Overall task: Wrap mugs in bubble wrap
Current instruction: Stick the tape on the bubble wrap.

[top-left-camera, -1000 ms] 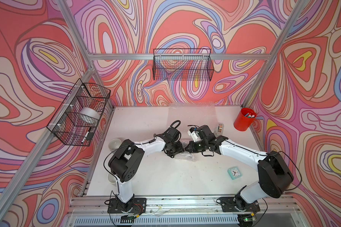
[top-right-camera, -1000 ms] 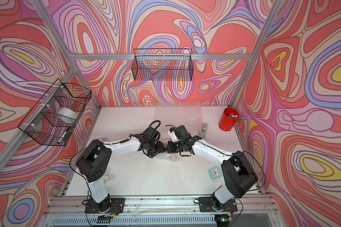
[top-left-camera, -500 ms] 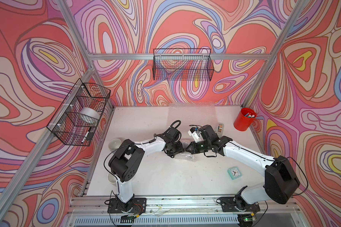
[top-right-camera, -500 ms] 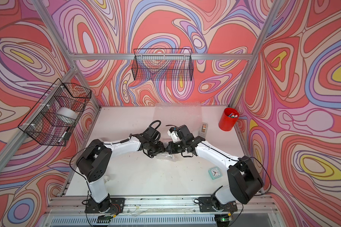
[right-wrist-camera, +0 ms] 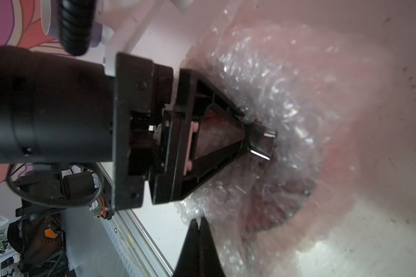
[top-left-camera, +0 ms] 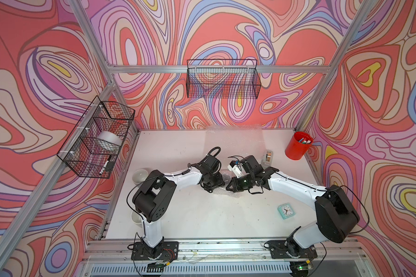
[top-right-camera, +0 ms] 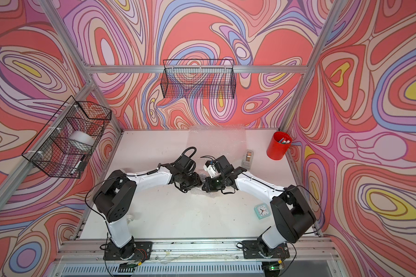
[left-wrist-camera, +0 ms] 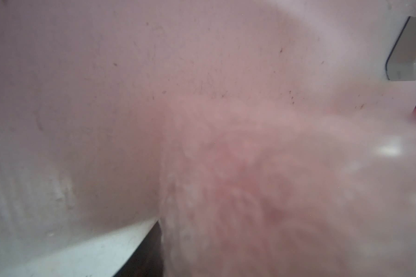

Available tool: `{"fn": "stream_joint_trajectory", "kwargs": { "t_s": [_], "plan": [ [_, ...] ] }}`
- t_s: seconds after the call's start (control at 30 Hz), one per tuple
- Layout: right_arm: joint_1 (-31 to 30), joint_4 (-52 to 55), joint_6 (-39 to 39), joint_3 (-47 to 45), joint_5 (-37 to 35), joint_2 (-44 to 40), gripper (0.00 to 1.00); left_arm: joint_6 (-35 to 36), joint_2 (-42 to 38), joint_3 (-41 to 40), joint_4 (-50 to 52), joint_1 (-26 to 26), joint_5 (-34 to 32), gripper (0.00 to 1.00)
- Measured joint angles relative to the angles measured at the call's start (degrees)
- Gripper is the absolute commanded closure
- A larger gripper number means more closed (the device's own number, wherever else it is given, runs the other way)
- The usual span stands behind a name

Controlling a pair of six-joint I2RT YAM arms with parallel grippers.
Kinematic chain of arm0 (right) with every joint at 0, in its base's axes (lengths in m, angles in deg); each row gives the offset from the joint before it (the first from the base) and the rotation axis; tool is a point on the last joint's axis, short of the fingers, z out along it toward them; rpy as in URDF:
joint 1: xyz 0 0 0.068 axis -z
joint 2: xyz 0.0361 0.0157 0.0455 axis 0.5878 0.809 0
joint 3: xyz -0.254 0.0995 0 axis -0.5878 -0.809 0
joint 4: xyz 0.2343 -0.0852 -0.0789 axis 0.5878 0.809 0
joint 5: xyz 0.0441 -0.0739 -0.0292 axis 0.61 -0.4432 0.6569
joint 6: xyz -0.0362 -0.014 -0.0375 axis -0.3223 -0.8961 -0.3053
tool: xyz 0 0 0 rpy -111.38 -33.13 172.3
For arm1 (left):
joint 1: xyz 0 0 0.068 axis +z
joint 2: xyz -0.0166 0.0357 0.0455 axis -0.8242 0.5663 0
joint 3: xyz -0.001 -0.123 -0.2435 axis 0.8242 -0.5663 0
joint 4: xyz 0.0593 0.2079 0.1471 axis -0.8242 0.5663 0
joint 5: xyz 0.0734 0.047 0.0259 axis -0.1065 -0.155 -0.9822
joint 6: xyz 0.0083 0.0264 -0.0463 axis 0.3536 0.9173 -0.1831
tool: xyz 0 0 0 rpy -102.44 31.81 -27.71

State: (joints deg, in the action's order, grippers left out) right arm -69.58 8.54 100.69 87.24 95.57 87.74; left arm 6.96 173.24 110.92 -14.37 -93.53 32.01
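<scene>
In the middle of the table lies a red mug (right-wrist-camera: 281, 201) bundled in crinkled bubble wrap (right-wrist-camera: 274, 79), seen red through the plastic. Both grippers meet at it in both top views. My left gripper (right-wrist-camera: 264, 144) is clamped on the wrapped bundle from one side; its own camera shows pink blur of wrap (left-wrist-camera: 250, 179) pressed close and bare table beside it. My right gripper (right-wrist-camera: 198, 221) is shut, pinching an edge of the wrap. From above the bundle (top-left-camera: 226, 173) is mostly hidden under the left gripper (top-left-camera: 222, 183) and right gripper (top-left-camera: 228, 187). A white mug (top-left-camera: 140, 175) stands at the table's left edge.
A spare bubble wrap sheet (top-left-camera: 235, 136) lies flat at the back. A red pen cup (top-left-camera: 298, 145) and tape dispenser (top-left-camera: 269, 157) stand back right, a small clock (top-left-camera: 285, 211) front right. Wire baskets (top-left-camera: 222, 82) hang on the walls. A pale cup (top-left-camera: 135, 217) sits by the left arm's base.
The right arm's elbow swung outward and came back, with its wrist shifting slightly. Both grippers stayed on the wrapped bundle; the left arm held still.
</scene>
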Motion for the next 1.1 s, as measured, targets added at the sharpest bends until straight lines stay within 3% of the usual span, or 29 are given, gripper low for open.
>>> {"fn": "stream_joint_trajectory", "kwargs": {
  "t_s": [0.4, 0.7, 0.93, 1.1],
  "plan": [
    [0.0, 0.0, -1.49, -2.82, 1.57, -2.73, 1.0, -0.02, 0.28, 0.35, 0.2, 0.02, 0.11, 0.45],
    [-0.52, 0.74, -1.64, -2.29, -2.29, -1.75, 1.0, -0.02, 0.7, 1.03, 0.68, -0.02, 0.24, 0.46],
    [-0.48, -0.22, 0.17, -2.38, -9.73, -8.87, 1.0, 0.22, 0.74, 1.09, 0.68, -0.02, 0.31, 0.46],
    [-0.39, -1.2, 0.81, 2.38, -11.23, -4.72, 1.0, 0.48, 0.76, 1.09, 0.66, -0.02, 0.39, 0.46]
  ]
}}
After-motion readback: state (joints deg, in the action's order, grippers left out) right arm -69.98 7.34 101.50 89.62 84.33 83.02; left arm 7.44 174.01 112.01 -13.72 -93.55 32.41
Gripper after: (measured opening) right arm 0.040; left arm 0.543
